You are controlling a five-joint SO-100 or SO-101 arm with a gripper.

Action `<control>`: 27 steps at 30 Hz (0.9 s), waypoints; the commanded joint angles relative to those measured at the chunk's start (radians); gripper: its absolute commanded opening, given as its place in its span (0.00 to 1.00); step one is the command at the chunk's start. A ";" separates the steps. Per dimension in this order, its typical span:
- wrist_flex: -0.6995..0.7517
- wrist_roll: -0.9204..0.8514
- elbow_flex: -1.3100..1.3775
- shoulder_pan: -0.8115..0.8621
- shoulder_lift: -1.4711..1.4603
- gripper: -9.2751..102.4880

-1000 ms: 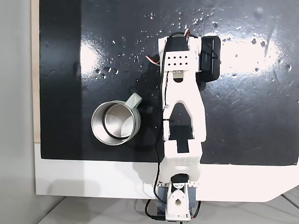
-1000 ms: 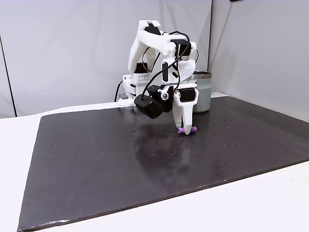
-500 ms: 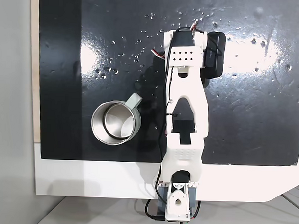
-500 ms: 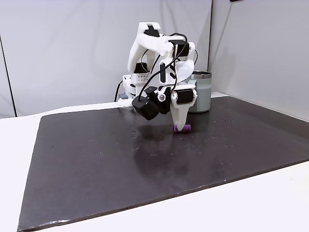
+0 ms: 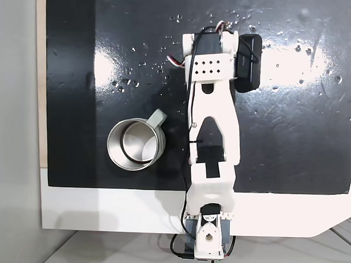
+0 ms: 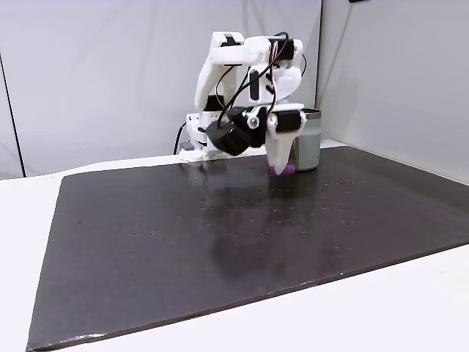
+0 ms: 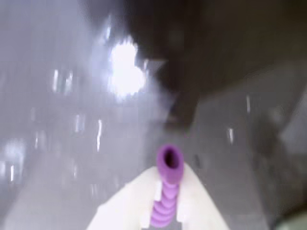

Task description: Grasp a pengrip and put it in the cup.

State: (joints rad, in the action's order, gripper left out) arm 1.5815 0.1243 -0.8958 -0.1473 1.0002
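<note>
**Pengrip pinched and off the mat, cup not yet reached**

You have the pengrip (image 7: 166, 191) pinched in the claw (image 7: 165, 218): in the wrist view the purple ribbed tube sticks out from between the two white fingers (image 7: 199, 203), its open end facing the camera. In the side-on fixed view the claw (image 6: 281, 169) hangs above the black mat (image 6: 220, 235) with the purple pengrip (image 6: 281, 170) at its tip, clear of the surface. The cup (image 6: 308, 139) stands just behind it in that view; how far apart they really are cannot be judged from there.

From above, the cup (image 5: 136, 144) sits to the left of the arm (image 5: 213, 127) near the mat's lower edge, handle pointing up and right, while the wrist is further up the picture. So you likely need to swing left and pull back toward the base before letting go.

On handling: the pengrip looks very light and soft (a squeezable sleeve, going by the ribs), so it should give under pressure rather than crack. The hold sits along its length with one end free, which seems sound. The ribs probably help against slipping. Being so light, it may cling to a finger on release, so spread the claw well over the cup's rim. The white worktop (image 5: 115, 207) shows below the mat.
</note>
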 commanded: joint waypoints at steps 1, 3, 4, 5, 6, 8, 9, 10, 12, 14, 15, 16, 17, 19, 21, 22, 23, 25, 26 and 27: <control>0.132 0.008 0.071 -0.077 0.178 0.08; 0.173 0.008 0.048 -0.115 0.262 0.08; 0.186 0.008 0.031 -0.130 0.305 0.08; 0.193 0.009 0.009 -0.146 0.348 0.08; 0.198 0.012 -0.018 -0.156 0.393 0.08; 0.202 0.012 -0.074 -0.181 0.472 0.08; 0.202 0.009 -0.107 -0.192 0.511 0.08; 0.199 0.006 -0.141 -0.204 0.549 0.08; 0.189 -0.017 -0.204 -0.227 0.623 0.08; 0.187 -0.043 -0.249 -0.255 0.680 0.08; 0.187 -0.061 -0.268 -0.272 0.704 0.08; 0.187 -0.077 -0.290 -0.291 0.727 0.08; 0.187 -0.094 -0.311 -0.316 0.747 0.08; 0.187 -0.123 -0.360 -0.367 0.778 0.08; 0.187 -0.149 -0.405 -0.419 0.796 0.08; 0.187 -0.164 -0.425 -0.445 0.801 0.08; 0.187 -0.173 -0.443 -0.469 0.805 0.08; 0.187 -0.178 -0.465 -0.508 0.808 0.08; 0.187 -0.183 -0.468 -0.522 0.808 0.08; 0.187 -0.190 -0.469 -0.537 0.810 0.08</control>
State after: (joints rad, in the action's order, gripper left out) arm 1.7779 -0.0430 -1.3652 -0.6412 1.7549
